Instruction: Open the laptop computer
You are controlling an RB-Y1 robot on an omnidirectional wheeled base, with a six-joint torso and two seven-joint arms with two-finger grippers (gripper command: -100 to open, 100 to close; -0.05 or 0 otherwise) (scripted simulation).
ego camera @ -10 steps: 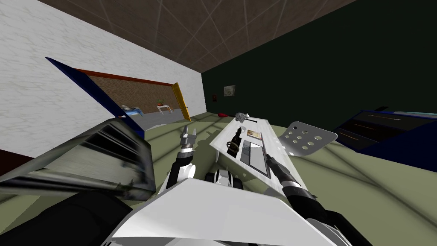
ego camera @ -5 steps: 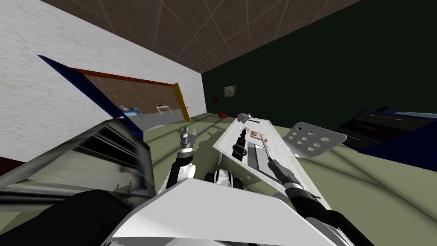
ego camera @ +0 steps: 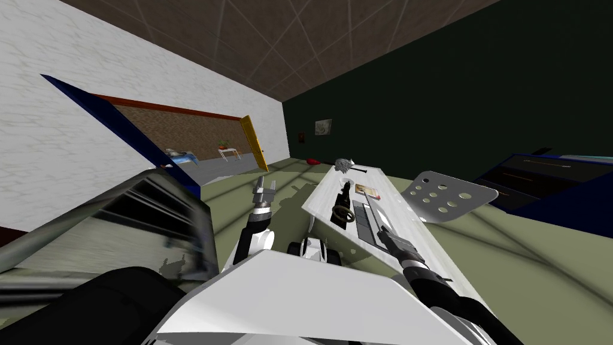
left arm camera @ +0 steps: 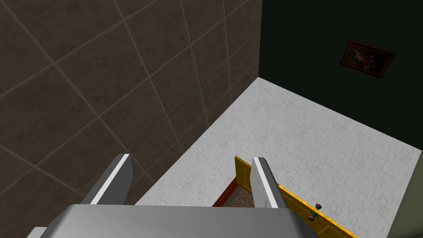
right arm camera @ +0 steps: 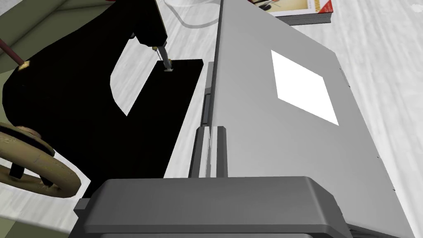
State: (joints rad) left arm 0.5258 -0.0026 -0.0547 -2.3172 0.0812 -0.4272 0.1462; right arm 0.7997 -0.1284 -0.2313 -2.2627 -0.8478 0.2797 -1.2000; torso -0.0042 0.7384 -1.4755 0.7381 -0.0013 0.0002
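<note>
The long white table [ego camera: 413, 230] runs slantwise through the middle of the head view, from the lower right up toward the centre. At lower left lies a dark grey slatted unit [ego camera: 137, 221], and at the right edge a low dark blue piece of furniture [ego camera: 539, 188]. A grey perforated panel [ego camera: 449, 196] stands just past the table's right side, right of centre.

The laptop [right arm camera: 285, 140] lies flat on the table near the middle of the head view. Its plain grey lid, marked with a white patch, faces up and is partly raised; there is a gap under its free edge. Just beside the laptop's left long edge stands a black sewing machine [right arm camera: 62, 95], its brass hand wheel [right arm camera: 37, 165] on the near end. It crowds that side closely, with only a narrow strip of table between them. A book [right arm camera: 305, 8] with a red corner lies beyond the laptop's far end.

The right end effector [right arm camera: 210, 131] comes in from the lower right, fingers pressed together with nothing between them. Its tips sit at the lid's edge on the sewing-machine side. The left end effector [left arm camera: 191, 161] is raised left of the table, left of centre in the head view, its fingers spread apart and holding nothing.
</note>
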